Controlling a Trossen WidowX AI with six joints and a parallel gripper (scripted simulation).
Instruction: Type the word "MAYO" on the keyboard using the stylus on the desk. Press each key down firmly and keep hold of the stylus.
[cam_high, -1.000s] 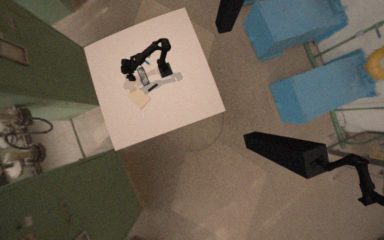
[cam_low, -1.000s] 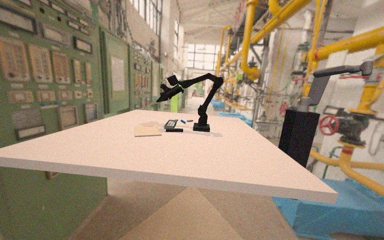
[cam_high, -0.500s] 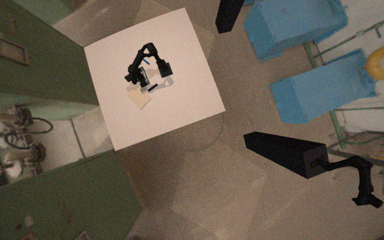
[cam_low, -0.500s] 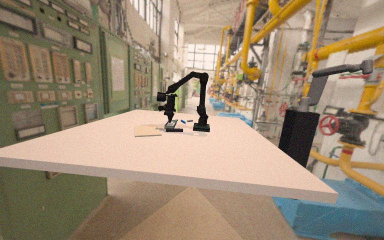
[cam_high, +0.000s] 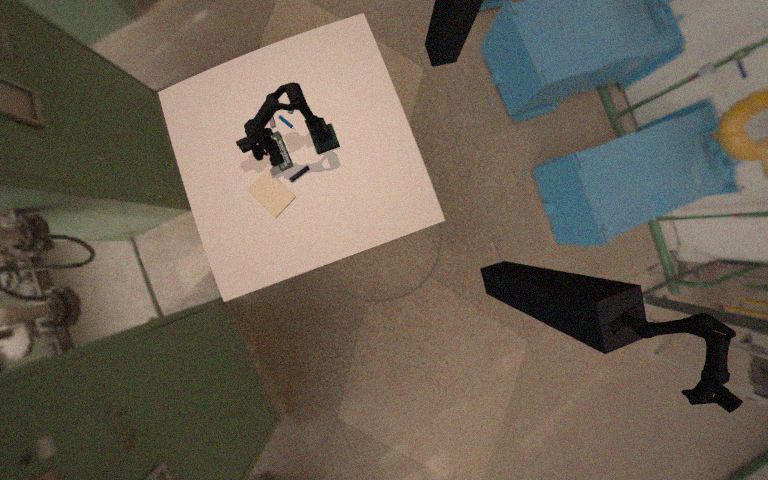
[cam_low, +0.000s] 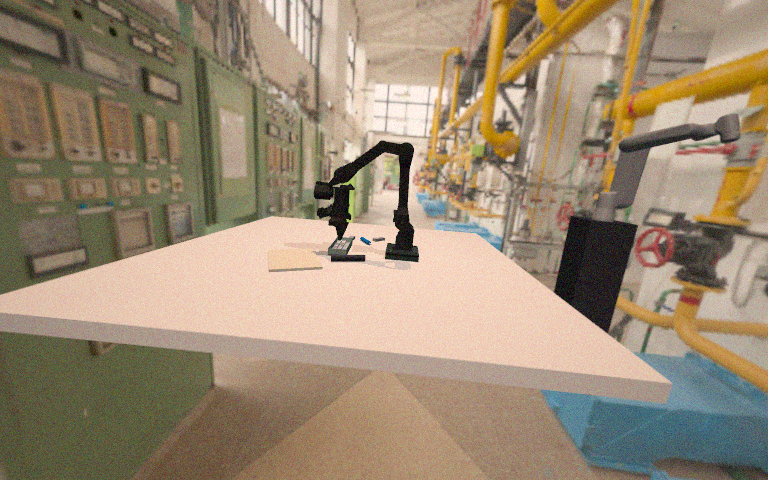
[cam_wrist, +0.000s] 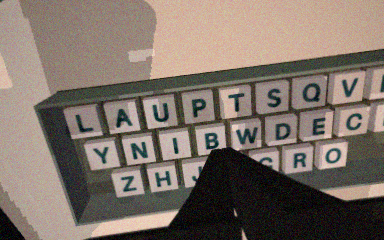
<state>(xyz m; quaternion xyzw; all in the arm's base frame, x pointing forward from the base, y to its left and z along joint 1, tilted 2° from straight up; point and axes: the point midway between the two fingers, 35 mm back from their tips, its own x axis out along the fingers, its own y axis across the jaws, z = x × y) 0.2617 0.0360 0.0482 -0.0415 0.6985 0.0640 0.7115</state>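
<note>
My gripper (cam_low: 340, 237) (cam_wrist: 221, 157) is shut with nothing between its fingers. It points down over the keyboard (cam_high: 284, 151) (cam_low: 342, 246) (cam_wrist: 150, 85), a dark green tray with pale lettered keys. In the wrist view the fingertips overlap the lower edge of the B key (cam_wrist: 212, 140) and hide a bottom-row key between J and G; whether they touch is unclear. The A key (cam_wrist: 123, 118), Y key (cam_wrist: 101, 155) and O key (cam_wrist: 333, 155) show; no M is visible. A blue pen-like stick (cam_high: 286, 121) (cam_low: 365, 240), apparently the stylus, lies on the desk beside the keyboard, away from the fingers.
A black bar (cam_high: 299, 173) (cam_low: 347, 258) lies by one end of the keyboard. A tan square board (cam_high: 271, 195) (cam_low: 294, 260) lies beyond it. A small grey object (cam_low: 378, 238) lies near the blue stick. The arm's base (cam_high: 326, 139) (cam_low: 402, 253) stands on the pale desk (cam_high: 351, 215) (cam_low: 396, 316).
</note>
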